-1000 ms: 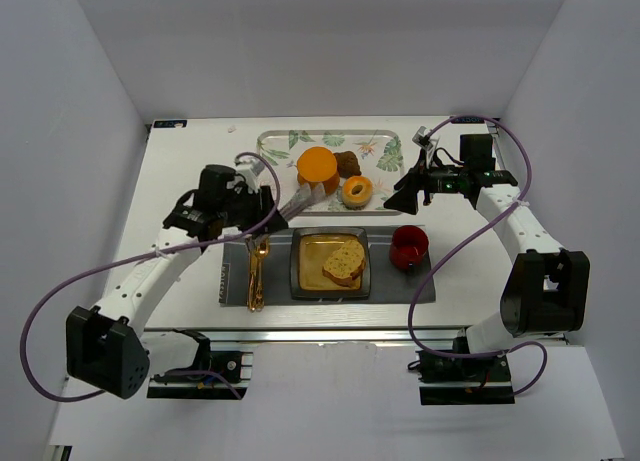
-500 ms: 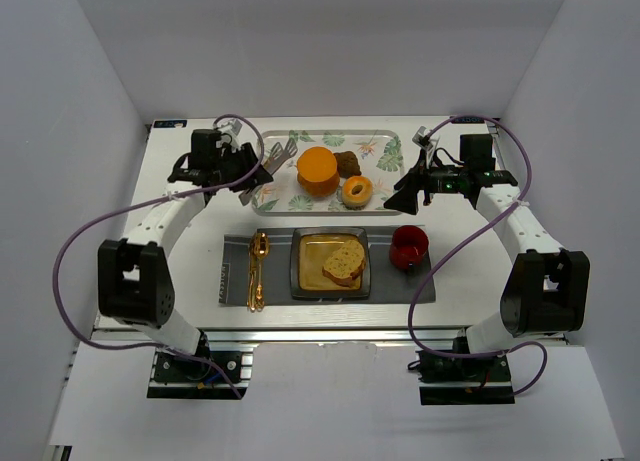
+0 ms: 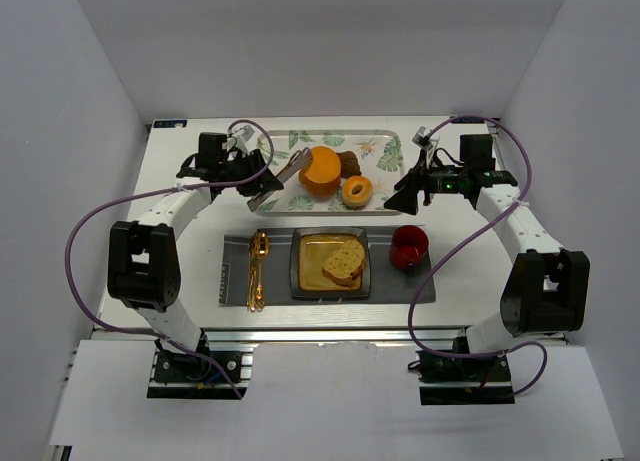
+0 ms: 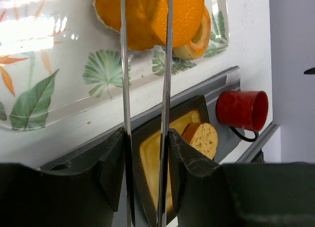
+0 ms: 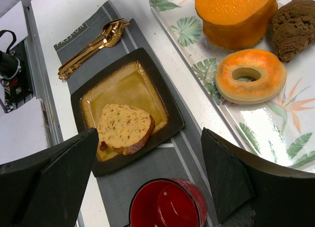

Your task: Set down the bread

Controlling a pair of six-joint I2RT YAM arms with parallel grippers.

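So, nearest the arms, the bread (image 5: 124, 128) lies on the square plate (image 5: 123, 89), toward its right near corner, with gold cutlery (image 3: 257, 271) to the left and a red cup (image 3: 409, 247) to the right. The right wrist view shows its speckled crumb, the overhead less clearly. Further back, the right gripper (image 3: 410, 194) hangs empty, fingers wide apart. The left gripper (image 3: 276, 187) holds metal tongs slightly apart at the orange chunk (image 3: 320, 173) on the leafy tray (image 3: 372, 141). Pinching it or not, can't tell.
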